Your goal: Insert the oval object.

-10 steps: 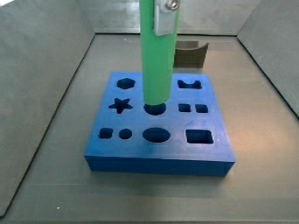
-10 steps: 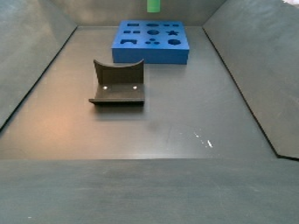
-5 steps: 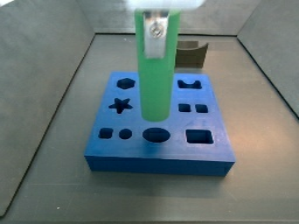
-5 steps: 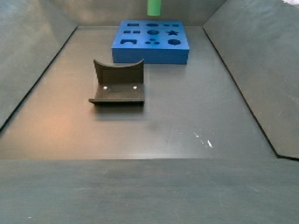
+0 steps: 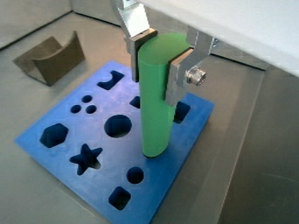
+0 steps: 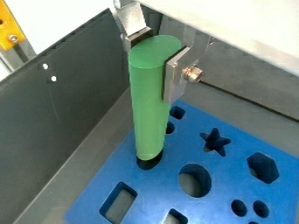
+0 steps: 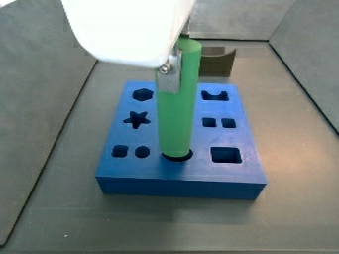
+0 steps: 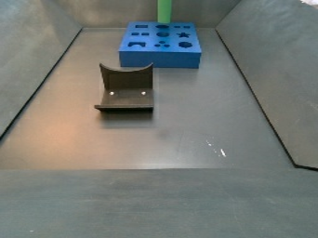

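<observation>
The oval object, a long green rod (image 7: 176,99), stands upright in my gripper (image 7: 175,62), which is shut on its upper end. Its lower end sits at the oval hole in the middle of the front row of the blue block (image 7: 146,169); how deep it is I cannot tell. Both wrist views show the rod (image 5: 158,101) (image 6: 149,101) clamped between the silver fingers (image 5: 184,66) (image 6: 177,70), above the blue block (image 5: 65,140) (image 6: 222,179). In a side view the block (image 8: 162,45) lies at the far end of the floor with the rod (image 8: 165,8) rising from it.
The dark brown notched fixture (image 8: 125,88) stands on the floor apart from the block; it also shows behind the block (image 7: 219,62) and in a wrist view (image 5: 49,59). Grey walls (image 7: 54,109) enclose the floor on both sides.
The gripper has carried the rod from over the middle row's round hole toward the block's front row and lowered it onto the oval hole. The white gripper body has come into a side view.
</observation>
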Controlling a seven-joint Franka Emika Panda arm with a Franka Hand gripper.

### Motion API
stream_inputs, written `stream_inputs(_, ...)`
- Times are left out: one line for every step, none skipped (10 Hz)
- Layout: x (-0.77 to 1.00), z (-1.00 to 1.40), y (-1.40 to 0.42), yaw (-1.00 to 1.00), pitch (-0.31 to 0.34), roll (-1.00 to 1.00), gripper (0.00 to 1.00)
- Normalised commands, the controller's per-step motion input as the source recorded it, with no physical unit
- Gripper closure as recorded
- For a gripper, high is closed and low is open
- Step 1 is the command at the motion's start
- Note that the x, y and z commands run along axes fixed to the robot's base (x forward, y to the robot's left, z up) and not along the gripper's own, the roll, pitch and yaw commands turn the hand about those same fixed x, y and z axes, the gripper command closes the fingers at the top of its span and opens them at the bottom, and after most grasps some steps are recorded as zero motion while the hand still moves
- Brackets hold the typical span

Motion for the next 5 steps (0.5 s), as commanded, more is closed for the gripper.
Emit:
stream_inputs(0.01, -0.09, 0.0, -0.08, 0.009, 0.0, 1.0)
stream_inputs(0.0, -0.14, 0.0, -0.17, 0.021, 0.0, 1.0)
stream_inputs(0.0, -0.15, 0.0, -0.17, 0.017, 0.0, 1.0)
stream_inputs(0.09, -0.15, 0.0, -0.11, 0.03, 0.0, 1.0)
stream_inputs(0.14, -0.13, 0.0, -0.08, 0.051, 0.0, 1.0)
